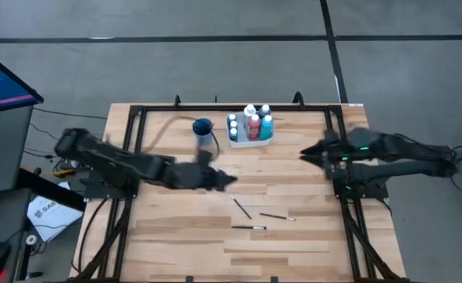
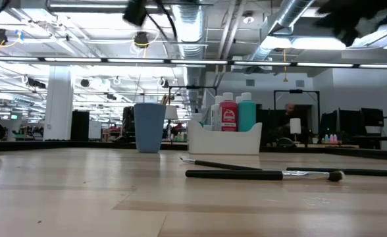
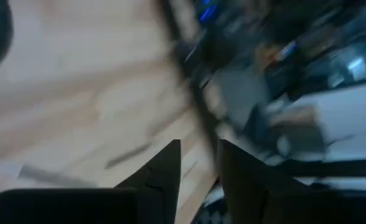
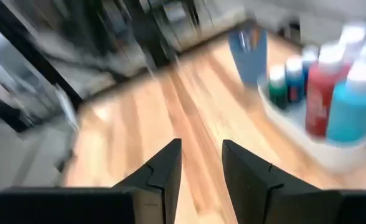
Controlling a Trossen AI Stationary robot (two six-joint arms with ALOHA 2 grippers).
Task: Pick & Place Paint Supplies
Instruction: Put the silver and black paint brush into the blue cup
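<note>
- Here, on the wooden table (image 1: 294, 236), a white tray (image 1: 251, 140) sits near the far edge and holds the paint bottles (image 1: 252, 124) upright, all with white caps; a red one and a teal one stand out, and smaller ones sit beside them.
- Just beside the tray, toward the left arm's side, stands a blue cup (image 1: 203, 128) with thin handles poking out of its top.
- 3 paintbrushes (image 1: 249, 227) lie loose on the bare wood nearer the front edge, well apart from the tray: 1 lies slanted, 1 lies almost across, and 1 lies flat, closest to the front.
- In the low view the brushes (image 2: 259, 174) lie flat on the wood in front of the tray (image 2: 223, 139), and the cup (image 2: 149, 127) stands upright to its side.
- The left gripper (image 1: 225, 180) hangs above the middle of the table, between the cup and the loose brushes; its wrist view shows the 2 fingers (image 3: 164, 171) a narrow gap apart, with nothing between them.
- The right gripper (image 1: 306, 153) hangs above the table beside the tray, on the right arm's side, pointing toward it; its fingers (image 4: 164, 168) also stand a narrow gap apart and hold nothing.
- Past the right gripper's fingers, the red and teal bottles (image 4: 342, 93) and the cup (image 4: 248, 50) show, blurred.
</note>
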